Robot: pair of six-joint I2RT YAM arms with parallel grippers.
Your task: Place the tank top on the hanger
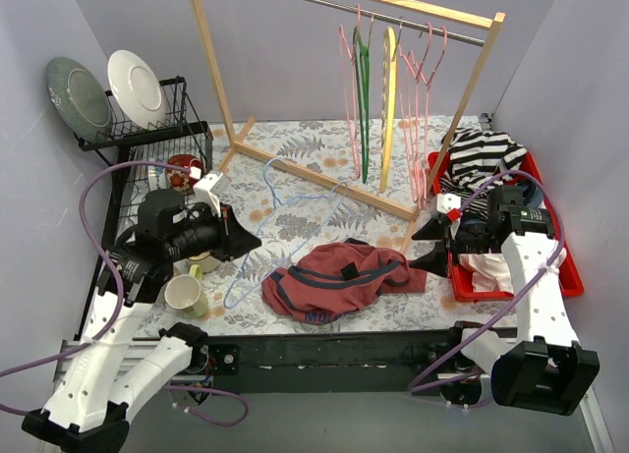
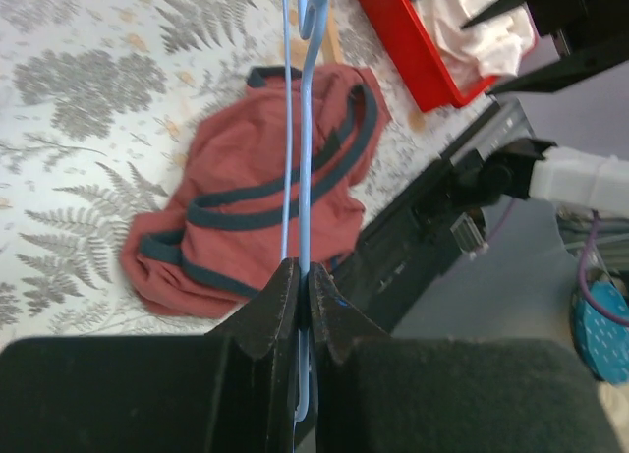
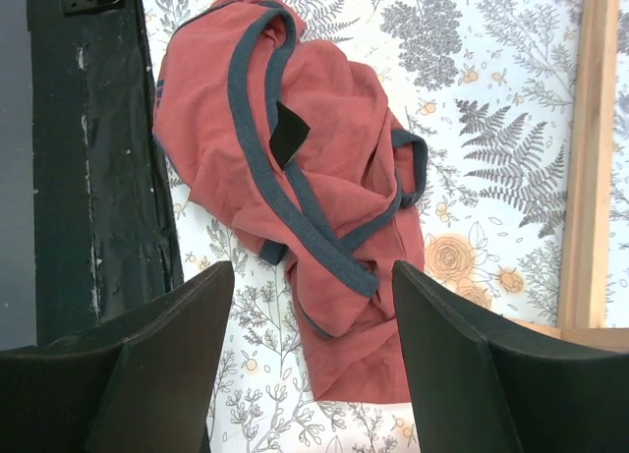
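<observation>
The tank top (image 1: 339,279) lies crumpled on the floral cloth near the front edge; it is rust-red with navy trim. It also shows in the left wrist view (image 2: 246,198) and the right wrist view (image 3: 295,129). The light-blue wire hanger (image 1: 285,201) lies left of it. My left gripper (image 1: 246,243) is shut on the hanger wire (image 2: 305,129), which runs out over the shirt. My right gripper (image 1: 425,245) is open and empty; it hovers over the shirt's right end, with its fingers (image 3: 177,325) well above the cloth.
A red bin (image 1: 565,276) at the right holds a striped garment (image 1: 484,153) and a white cloth. A wooden rack (image 1: 324,173) at the back carries pink, green and yellow hangers. A dish rack (image 1: 157,129) with plates and a mug (image 1: 185,296) stand at the left.
</observation>
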